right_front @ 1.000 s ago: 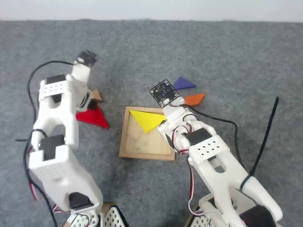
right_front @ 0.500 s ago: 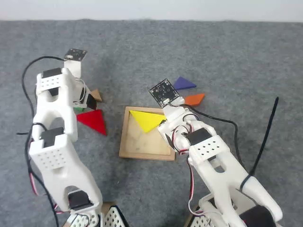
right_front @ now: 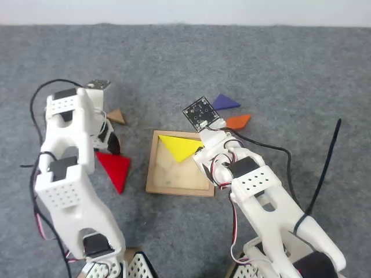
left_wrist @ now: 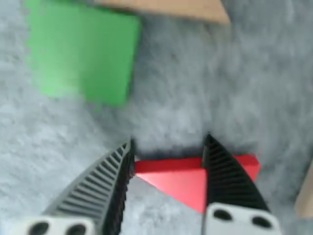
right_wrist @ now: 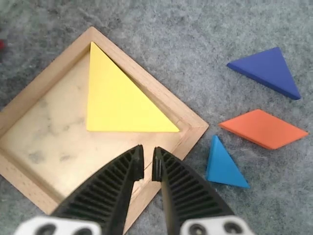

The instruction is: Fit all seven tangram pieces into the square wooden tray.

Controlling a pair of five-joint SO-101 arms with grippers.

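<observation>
The left jaws [left_wrist: 168,143] stand apart and clasp the red triangle [left_wrist: 171,178] by one end, a ridged finger [left_wrist: 115,176] on either side of it. In the high view that piece [right_front: 114,167] lies flat on the grey bench [right_front: 278,69], between the bench's left edge and the square wooden tray [right_front: 153,185], apart from the tray's rim. Just beyond the left jaws lies a green square [left_wrist: 80,54], and past it a tan triangle [right_front: 116,116], farther toward the bench's far edge.

The right jaws [right_wrist: 146,149] are clenched to a thin slit with nothing between them. They hang over the tray's rim [right_wrist: 195,128], at the side that faces the bench's right edge.

The tray sits near the middle of the bench. In it lies the yellow triangle [right_wrist: 117,98], flat, its long side against the far rim [right_front: 181,146]; the other part of the tray floor is bare wood.

Outside the tray, toward the right and far edges, lie three pieces, none touching another:
- a light blue triangle [right_wrist: 222,166], just beside the rim
- an orange parallelogram [right_wrist: 264,129], near it
- a dark blue triangle [right_wrist: 266,71], farthest from the tray
</observation>
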